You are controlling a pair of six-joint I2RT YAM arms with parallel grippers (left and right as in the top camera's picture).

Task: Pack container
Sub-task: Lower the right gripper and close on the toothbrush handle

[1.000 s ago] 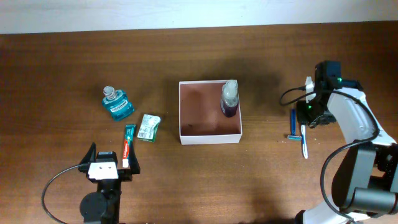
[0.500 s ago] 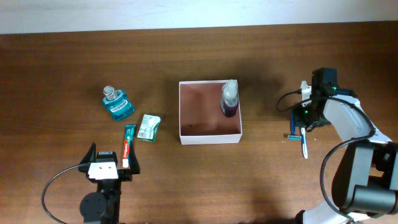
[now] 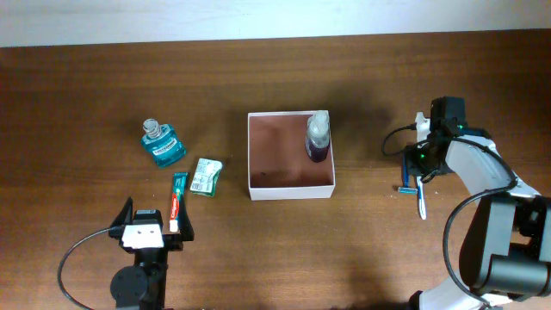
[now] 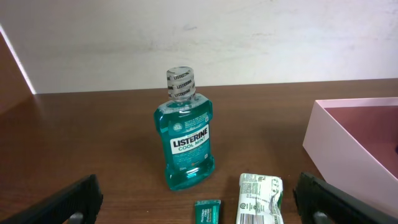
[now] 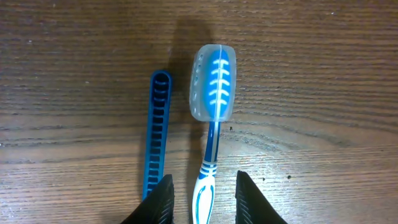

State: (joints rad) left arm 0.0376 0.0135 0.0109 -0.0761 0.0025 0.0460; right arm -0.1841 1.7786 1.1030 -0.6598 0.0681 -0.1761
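The container (image 3: 291, 188) is a square white-walled box with a reddish-brown inside at the table's middle; its wall (image 4: 336, 143) shows at the right of the left wrist view. A purple bottle (image 3: 317, 138) stands in its back right corner. My right gripper (image 3: 421, 164) (image 5: 204, 186) is open, its fingers on either side of the handle of a blue-white toothbrush (image 5: 211, 93) (image 3: 421, 200) with gaps on both sides. My left gripper (image 3: 157, 215) (image 4: 199, 205) stands wide open and holds nothing, near the front of a toothpaste tube (image 3: 178, 200) (image 4: 207, 211).
A blue razor (image 5: 155, 130) (image 3: 405, 176) lies just left of the toothbrush. A teal mouthwash bottle (image 3: 162, 145) (image 4: 184, 140) and a green-white packet (image 3: 206, 176) (image 4: 260, 198) sit left of the container.
My right wrist has shifted slightly left and toward the front, over the toothbrush. The left arm and the other items have not moved.
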